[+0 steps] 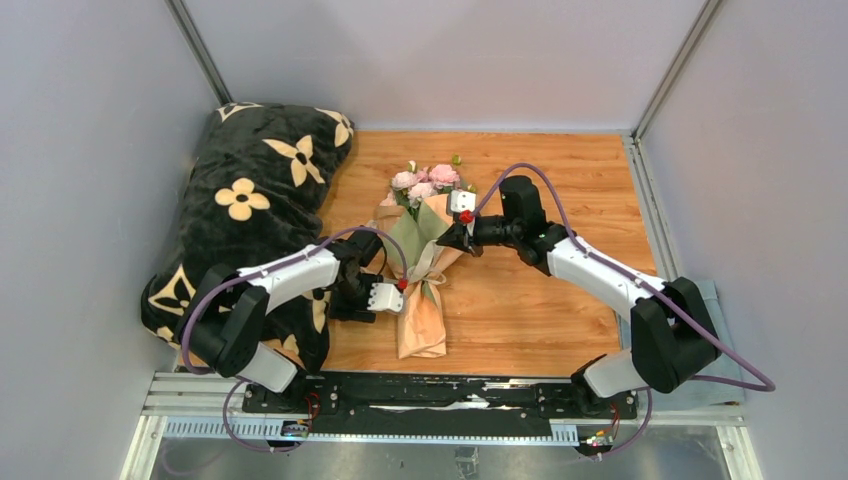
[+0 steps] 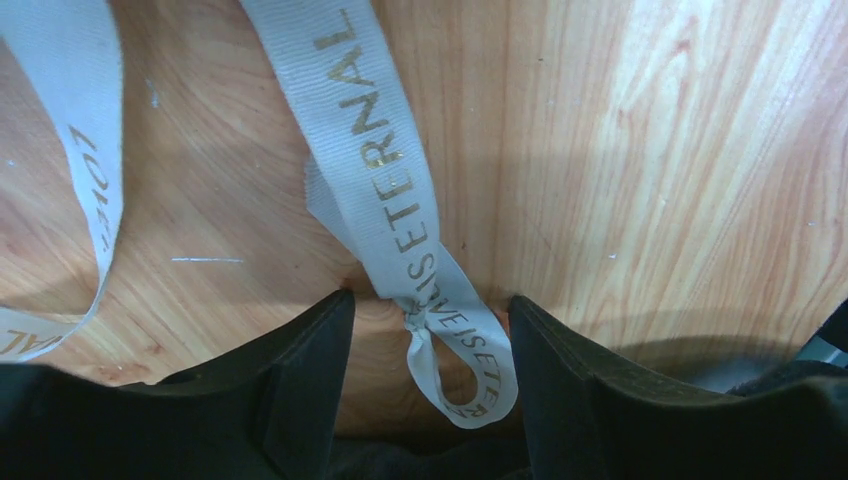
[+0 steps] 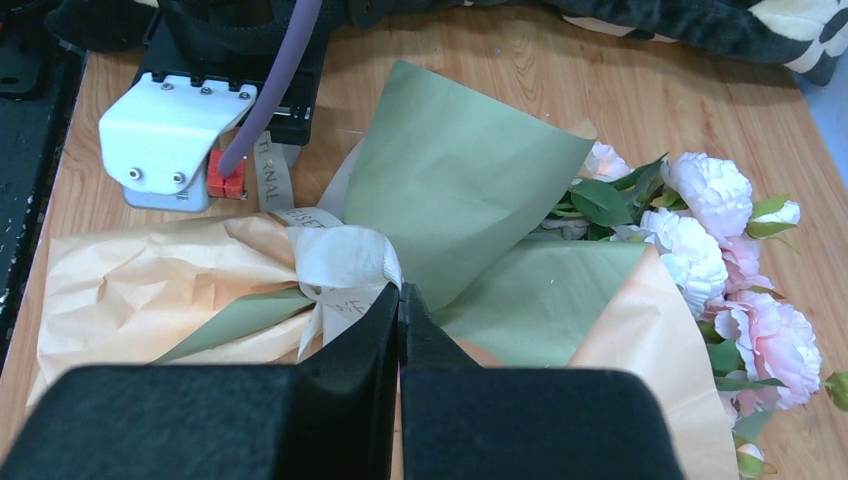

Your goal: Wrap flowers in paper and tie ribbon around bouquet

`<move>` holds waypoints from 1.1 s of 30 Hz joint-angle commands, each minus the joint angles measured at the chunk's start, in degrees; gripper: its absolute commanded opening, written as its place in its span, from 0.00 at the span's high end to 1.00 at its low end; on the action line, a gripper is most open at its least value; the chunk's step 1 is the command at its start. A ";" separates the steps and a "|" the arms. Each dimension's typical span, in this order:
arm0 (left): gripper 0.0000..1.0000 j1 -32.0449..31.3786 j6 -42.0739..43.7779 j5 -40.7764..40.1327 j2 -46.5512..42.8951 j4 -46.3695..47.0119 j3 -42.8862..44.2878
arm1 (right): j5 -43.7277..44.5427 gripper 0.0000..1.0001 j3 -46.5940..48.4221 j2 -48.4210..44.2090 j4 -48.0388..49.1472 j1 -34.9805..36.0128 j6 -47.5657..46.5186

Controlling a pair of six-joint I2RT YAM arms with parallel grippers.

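The bouquet (image 1: 424,300) lies on the wooden table, pink flowers (image 1: 425,182) at the far end, in peach paper (image 3: 150,280) with an olive green inner fold (image 3: 460,180). A cream ribbon (image 3: 345,260) is bunched round its waist. My left gripper (image 1: 398,300) sits at the bouquet's left side. In the left wrist view it (image 2: 428,300) is open, and a looped end of the ribbon (image 2: 385,180) with gold letters lies loose between its fingers. My right gripper (image 3: 400,292) is shut, its tips pinching the ribbon and holding it up.
A black cushion with cream flower shapes (image 1: 250,210) fills the table's left side, under my left arm. Bare wood (image 1: 560,300) lies to the right of the bouquet. A grey-blue cloth (image 1: 715,295) sits by my right arm's base. Grey walls stand on three sides.
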 commanded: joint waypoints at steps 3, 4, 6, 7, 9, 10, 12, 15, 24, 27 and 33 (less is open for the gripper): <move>0.53 -0.02 -0.25 -0.16 1.99 6.67 -2.47 | 0.73 1.00 1.14 -1.64 -2.69 -0.81 -0.55; 0.65 -0.02 -1.18 -0.17 1.99 6.97 -2.30 | 0.81 1.00 1.10 -1.68 -2.81 -0.85 -0.67; 0.91 0.02 -1.74 0.76 1.44 4.12 -0.88 | 0.96 1.00 1.06 -1.73 -3.00 -0.81 -0.72; 1.00 0.11 -1.53 1.39 0.65 1.95 0.03 | 1.04 1.00 1.12 -1.65 -3.20 -0.78 -0.73; 1.00 0.60 -1.30 3.00 -2.08 -3.05 1.98 | 1.15 1.00 1.44 -1.25 -3.51 -0.79 -0.63; 1.00 1.10 -0.96 4.34 -3.76 -6.44 3.26 | 1.25 1.00 1.66 -1.06 -3.62 -0.81 -0.25; 1.00 1.70 -0.27 7.44 -7.44 -13.01 6.01 | 1.35 1.00 2.06 -0.67 -3.56 -0.81 0.75; 1.00 1.74 -0.55 12.85 -14.85 -18.80 9.35 | 1.81 1.00 2.61 -0.37 -3.46 -0.67 2.21; 1.00 -14.70 -7.35 25.74 -21.11 -17.65 17.30 | 5.14 1.00 5.67 1.26 -2.99 1.00 6.66; 1.00 -16.77 -14.88 29.10 -15.49 -10.96 20.46 | 5.83 1.00 6.47 2.42 -2.46 1.77 7.84; 1.00 -29.17 -29.87 24.90 -7.19 8.91 23.22 | 4.14 1.00 7.74 4.05 -2.23 1.73 8.97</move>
